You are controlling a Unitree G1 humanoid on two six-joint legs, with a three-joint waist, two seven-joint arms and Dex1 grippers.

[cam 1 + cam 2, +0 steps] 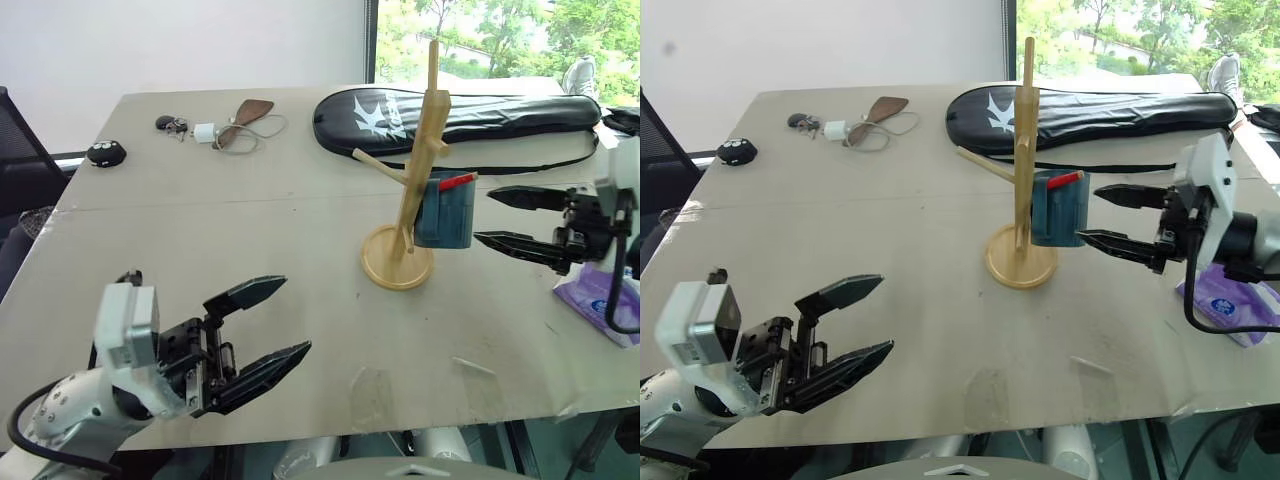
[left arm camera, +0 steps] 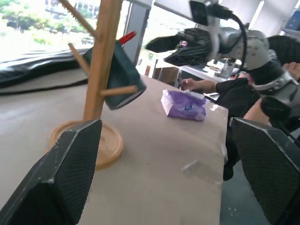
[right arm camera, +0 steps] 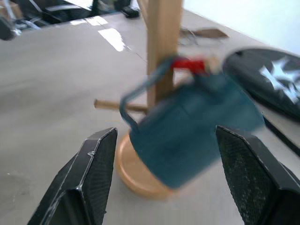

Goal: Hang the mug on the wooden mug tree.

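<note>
The teal-blue mug (image 1: 443,210) hangs by its handle on the red-tipped peg (image 1: 458,181) of the wooden mug tree (image 1: 420,150), tilted against the pole above the round base (image 1: 397,262). My right gripper (image 1: 484,215) is open just to the right of the mug, level with it and apart from it, holding nothing. In the right wrist view the mug (image 3: 192,126) hangs free between and beyond the spread fingers (image 3: 96,159). My left gripper (image 1: 295,316) is open and empty over the table's front left, far from the tree.
A black racket bag (image 1: 460,110) lies behind the tree. Keys, a white charger (image 1: 204,132) and a brown leather piece (image 1: 250,112) sit at the back left, with a small black object (image 1: 106,153) near the left edge. A purple tissue pack (image 1: 598,296) lies at the right edge.
</note>
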